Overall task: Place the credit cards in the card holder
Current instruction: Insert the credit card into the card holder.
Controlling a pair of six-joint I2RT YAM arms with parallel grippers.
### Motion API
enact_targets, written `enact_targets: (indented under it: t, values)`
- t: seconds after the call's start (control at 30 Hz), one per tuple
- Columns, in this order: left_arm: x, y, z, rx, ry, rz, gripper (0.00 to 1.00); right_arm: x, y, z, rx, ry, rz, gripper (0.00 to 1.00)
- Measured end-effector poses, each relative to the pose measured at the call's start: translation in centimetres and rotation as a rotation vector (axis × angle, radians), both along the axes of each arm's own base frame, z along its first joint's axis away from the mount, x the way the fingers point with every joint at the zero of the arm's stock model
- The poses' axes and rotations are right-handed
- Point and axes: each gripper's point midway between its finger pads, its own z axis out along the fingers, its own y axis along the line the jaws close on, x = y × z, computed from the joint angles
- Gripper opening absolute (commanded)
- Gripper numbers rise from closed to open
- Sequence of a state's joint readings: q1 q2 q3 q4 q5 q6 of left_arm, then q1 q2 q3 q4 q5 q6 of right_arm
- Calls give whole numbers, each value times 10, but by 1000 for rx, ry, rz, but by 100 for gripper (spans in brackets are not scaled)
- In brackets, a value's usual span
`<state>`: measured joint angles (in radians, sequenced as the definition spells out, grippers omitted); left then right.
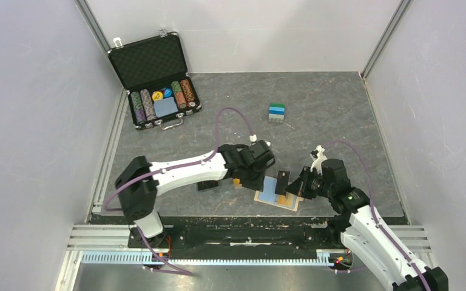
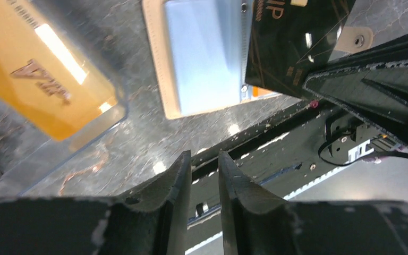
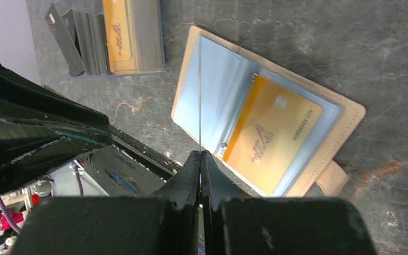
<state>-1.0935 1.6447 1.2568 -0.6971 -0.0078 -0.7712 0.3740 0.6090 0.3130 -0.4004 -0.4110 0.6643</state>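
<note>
Left gripper (image 2: 204,175): fingers a narrow gap apart with nothing between them, low over the table (image 2: 138,143), just beside the holder.
Right gripper (image 3: 200,159): pinched tight on a black card (image 2: 289,48), held on edge over the holder; whether the card touches it cannot be told.
Holder (image 3: 352,112): lies open and flat on the table between the two grippers, clear sleeves up.
Orange card (image 3: 268,138): tucked in the holder's sleeve on the snap-tab side.
Clear box (image 3: 149,37): near the holder, with more cards inside.
</note>
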Motion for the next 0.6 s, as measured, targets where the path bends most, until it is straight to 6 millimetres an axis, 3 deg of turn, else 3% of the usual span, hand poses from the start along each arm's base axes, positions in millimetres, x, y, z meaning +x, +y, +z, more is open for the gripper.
enact_targets:
  t: [0.23, 0.6]
  values:
    - [8, -27, -27, 68, 5, -14, 26, -2, -9, -12, 7, 72, -35, 0]
    - [26, -26, -63, 214, -23, 20, 18, -14, -10, -29, 36, 143, -24, 0]
